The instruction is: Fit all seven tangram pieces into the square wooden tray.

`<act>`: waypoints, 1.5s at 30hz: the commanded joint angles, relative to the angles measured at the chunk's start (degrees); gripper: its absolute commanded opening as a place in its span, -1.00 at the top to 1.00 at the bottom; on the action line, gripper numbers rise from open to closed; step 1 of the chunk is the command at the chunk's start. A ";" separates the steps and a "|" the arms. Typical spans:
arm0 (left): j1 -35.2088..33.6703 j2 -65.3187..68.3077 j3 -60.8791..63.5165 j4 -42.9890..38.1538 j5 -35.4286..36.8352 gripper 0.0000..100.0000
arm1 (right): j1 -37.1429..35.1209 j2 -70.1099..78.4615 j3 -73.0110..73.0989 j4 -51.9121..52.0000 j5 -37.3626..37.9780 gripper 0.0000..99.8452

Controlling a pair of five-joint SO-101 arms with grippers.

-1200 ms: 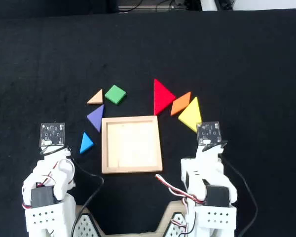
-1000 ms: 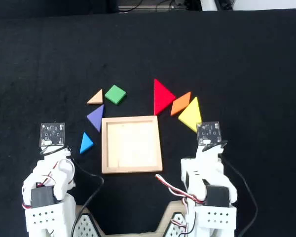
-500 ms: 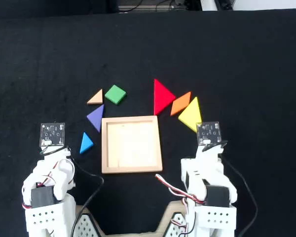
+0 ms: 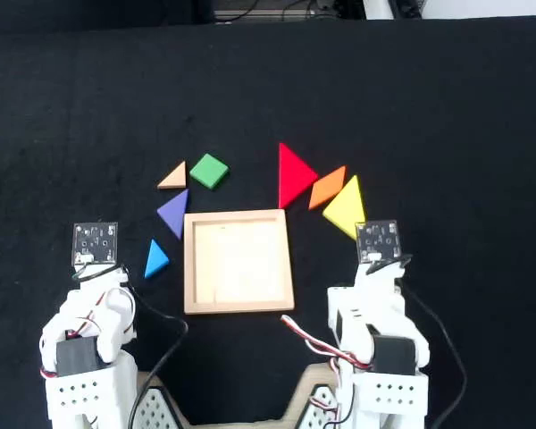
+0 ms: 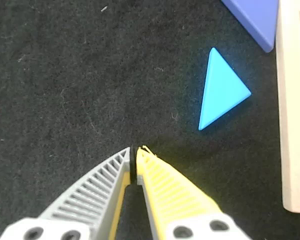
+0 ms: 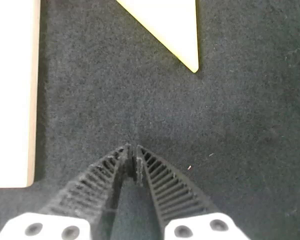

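Black cloth covers the surface (image 4: 429, 107). My wooden tray (image 4: 238, 264) sits in the middle, bare. My left hand (image 5: 135, 152) and my right hand (image 6: 132, 150) are shut tight and hold nothing. Around the tray, on the cloth, lie the red triangle (image 4: 292, 177), yellow triangle (image 4: 346, 207), purple triangle (image 4: 174, 212), orange piece (image 4: 327, 187), green square (image 4: 209, 170), tan triangle (image 4: 173, 177) and blue triangle (image 4: 155, 258), near my left hand.

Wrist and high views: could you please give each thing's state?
wooden tray: empty
left gripper: shut, holding nothing
right gripper: shut, holding nothing
red triangle: outside tray
orange piece: outside tray
yellow triangle: outside tray
green square: outside tray
tan triangle: outside tray
purple triangle: outside tray
blue triangle: outside tray
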 commanded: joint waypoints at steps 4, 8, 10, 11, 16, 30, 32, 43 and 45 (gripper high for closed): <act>0.48 -0.44 1.01 0.18 0.18 0.94 | 0.79 -4.00 -0.22 0.35 -0.09 0.98; 0.04 -0.53 0.92 0.00 0.35 0.94 | -0.53 -4.18 -0.22 0.26 0.00 0.98; -0.04 -0.53 -0.22 0.00 0.35 0.94 | -1.58 -4.18 -0.40 0.26 0.18 0.98; 0.13 -0.53 -1.63 -0.35 0.35 0.94 | -1.67 -4.18 -1.01 0.26 0.18 0.98; -1.45 -0.53 -13.41 -5.10 0.09 0.94 | -1.67 -4.18 -15.25 -2.55 0.09 0.98; -2.24 -0.53 -32.57 -5.19 0.44 0.94 | -1.67 -4.18 -33.45 -7.74 25.05 0.98; -1.98 -0.53 -33.71 -4.92 0.44 0.94 | -1.67 -4.18 -33.45 -7.74 27.34 0.98; -2.24 -0.53 -35.74 -2.90 0.35 0.94 | -1.67 -4.18 -33.63 -7.65 26.20 0.98; -2.42 -0.35 -36.09 -4.22 0.44 0.94 | -1.67 -3.82 -33.36 -7.65 25.67 0.98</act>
